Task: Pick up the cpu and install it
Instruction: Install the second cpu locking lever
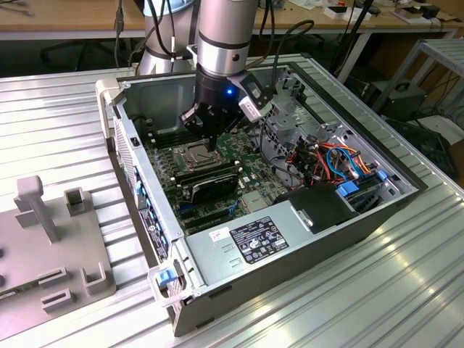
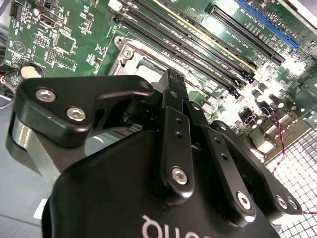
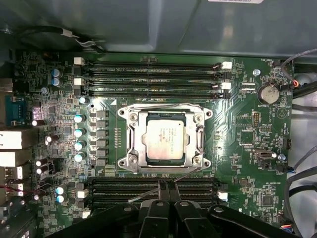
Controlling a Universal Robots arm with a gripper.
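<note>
One cpu (image 3: 165, 139) already seated in socket (image 3: 130, 144), mid motherboard (image 3: 247, 163). Gripper (image 3: 166, 191) fingers pressed together, holding nothing, near socket edge. Judged step: install nearly done; socket frame seems unlatched.

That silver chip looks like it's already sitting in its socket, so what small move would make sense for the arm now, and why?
Probably a short lift straight up. The cpu lies flat inside the socket frame, and the gripper hangs beside it with fingers together, holding nothing.
</note>
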